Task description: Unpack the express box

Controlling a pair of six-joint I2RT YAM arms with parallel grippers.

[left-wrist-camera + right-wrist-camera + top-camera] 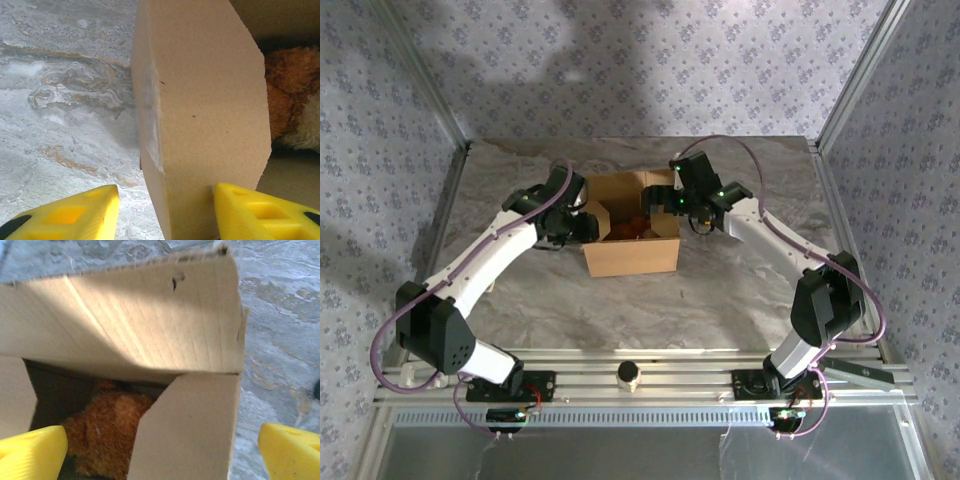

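The express box [631, 252] stands in the middle of the table with its top open and its flaps up. A small brown plush toy [636, 228] lies inside it, and in the right wrist view the plush toy [107, 435] sits deep in the box. My left gripper [587, 226] is at the box's left side. Its yellow jaws stand either side of the upright left flap [210, 100]. The right finger [260, 212] is against the flap's face and the left finger [75, 212] is apart from it. My right gripper [692, 211] hovers wide open over the box's right flap [190, 430].
The box rests on a grey marbled table [740, 280]. Aluminium rails [650, 385] with a small round knob [628, 374] run along the near edge. Patterned walls and metal posts [855, 85] close in the sides and back.
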